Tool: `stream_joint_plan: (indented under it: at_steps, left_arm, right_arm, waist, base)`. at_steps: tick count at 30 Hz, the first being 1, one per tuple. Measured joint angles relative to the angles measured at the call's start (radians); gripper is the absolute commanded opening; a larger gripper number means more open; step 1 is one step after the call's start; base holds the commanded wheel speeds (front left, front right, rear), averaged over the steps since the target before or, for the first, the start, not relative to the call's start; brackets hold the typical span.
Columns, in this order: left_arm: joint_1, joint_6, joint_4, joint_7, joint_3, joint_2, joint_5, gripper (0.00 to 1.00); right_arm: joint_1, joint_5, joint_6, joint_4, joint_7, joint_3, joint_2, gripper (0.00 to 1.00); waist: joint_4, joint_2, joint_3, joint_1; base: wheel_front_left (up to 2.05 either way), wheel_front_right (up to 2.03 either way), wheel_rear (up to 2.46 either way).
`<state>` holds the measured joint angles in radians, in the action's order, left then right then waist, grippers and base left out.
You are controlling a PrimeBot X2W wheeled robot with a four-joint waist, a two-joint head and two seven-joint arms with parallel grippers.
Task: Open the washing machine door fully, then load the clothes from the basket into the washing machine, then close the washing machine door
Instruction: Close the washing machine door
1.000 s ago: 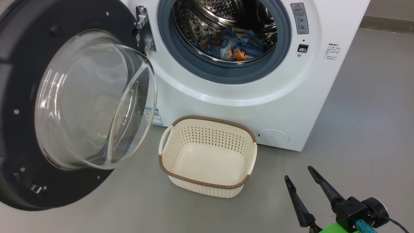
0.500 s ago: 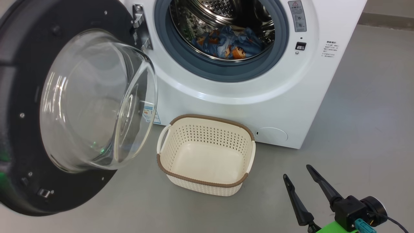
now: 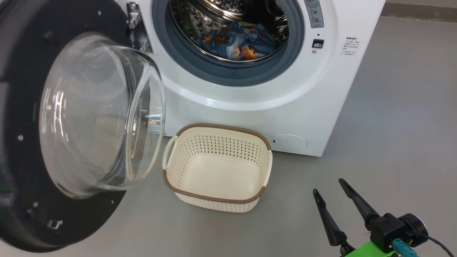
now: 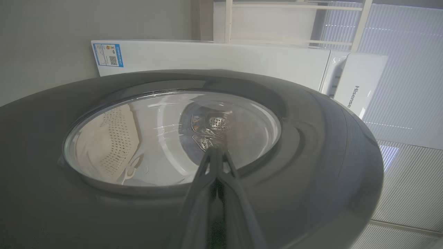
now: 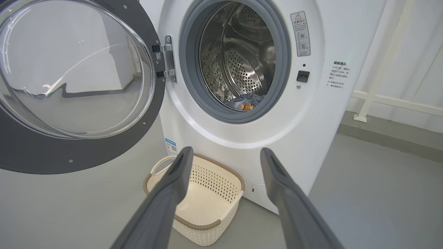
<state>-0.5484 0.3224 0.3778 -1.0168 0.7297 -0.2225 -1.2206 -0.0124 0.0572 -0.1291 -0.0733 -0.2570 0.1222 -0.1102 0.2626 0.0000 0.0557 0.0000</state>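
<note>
Both our left fingers (image 4: 202,183), pressed together, are facing the washing machine door (image 4: 311,138) just ahead; our right fingers (image 5: 166,197) are gaping wide, farther off.

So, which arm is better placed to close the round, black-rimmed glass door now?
Left: the shut left gripper is close outside the door. The open right gripper hangs far off, past the cream perforated basket.

A bare laundry corner here: big white washing machine (image 3: 232,114) at upper centre, plain grey floor (image 3: 400,125) stretching off right.
</note>
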Motion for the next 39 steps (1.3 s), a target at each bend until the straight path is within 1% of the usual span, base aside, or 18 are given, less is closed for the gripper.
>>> stream_joint_plan:
  at_steps: [5, 9, 11, 19, 24, 29, 33, 36, 39]
  left_arm:
    - [0.018, 0.018, -0.063, -0.028, -0.033, 0.019, 0.002, 0.00]
    - [0.023, 0.042, -0.102, -0.041, -0.045, 0.035, 0.002, 0.00]
    - [0.023, 0.045, -0.120, -0.050, -0.052, 0.040, 0.002, 0.00]
    - [0.032, 0.080, -0.209, -0.097, -0.125, 0.084, 0.002, 0.00]
    - [0.032, 0.092, -0.256, -0.112, -0.165, 0.113, 0.004, 0.00]
    - [0.030, 0.096, -0.279, -0.120, -0.202, 0.151, -0.001, 0.00]
    - [0.026, 0.094, -0.278, -0.108, -0.242, 0.167, -0.001, 0.00]
    - [0.012, 0.084, -0.260, -0.085, -0.263, 0.178, -0.004, 0.00]
    - [-0.009, 0.058, -0.223, -0.051, -0.280, 0.186, -0.020, 0.00]
  right_arm:
    - [0.008, 0.000, 0.000, 0.000, 0.000, 0.001, 0.003, 1.00]
    - [0.014, 0.000, 0.000, 0.001, 0.000, 0.000, 0.004, 1.00]
    - [0.014, 0.000, 0.000, 0.001, 0.000, -0.002, 0.006, 1.00]
    - [0.032, 0.007, 0.000, 0.000, 0.000, -0.002, 0.012, 1.00]
    - [0.035, 0.007, 0.000, -0.001, 0.000, -0.002, 0.014, 1.00]
    - [0.035, 0.007, 0.000, -0.001, 0.000, -0.003, 0.017, 1.00]
    - [0.035, 0.007, 0.000, -0.002, 0.000, -0.003, 0.018, 1.00]
    - [0.036, 0.007, 0.000, -0.002, 0.000, -0.004, 0.022, 1.00]
    - [0.037, 0.007, 0.000, -0.003, 0.000, -0.003, 0.023, 1.00]
  waist:
    - [-0.015, 0.0000, 0.005, 0.0000]
    - [-0.024, 0.0000, 0.011, 0.0000]
    - [-0.028, 0.0000, 0.014, 0.0000]
    - [-0.054, 0.0000, 0.020, 0.0000]
    - [-0.074, 0.0001, 0.021, 0.0000]
    - [-0.097, 0.0000, 0.021, 0.0000]
    - [-0.117, 0.0000, 0.019, 0.0000]
    - [-0.134, 0.0001, 0.018, 0.0000]
    - [-0.151, 0.0001, 0.017, 0.0000]
  base:
    - [0.00, 0.00, 0.00]
    - [0.00, 0.00, 0.00]
    - [0.00, 0.00, 0.00]
    - [0.00, 0.00, 0.00]
    - [0.00, 0.00, 0.00]
    - [0.00, 0.00, 0.00]
    - [0.00, 0.00, 0.00]
    - [0.00, 0.00, 0.00]
    - [0.00, 0.00, 0.00]
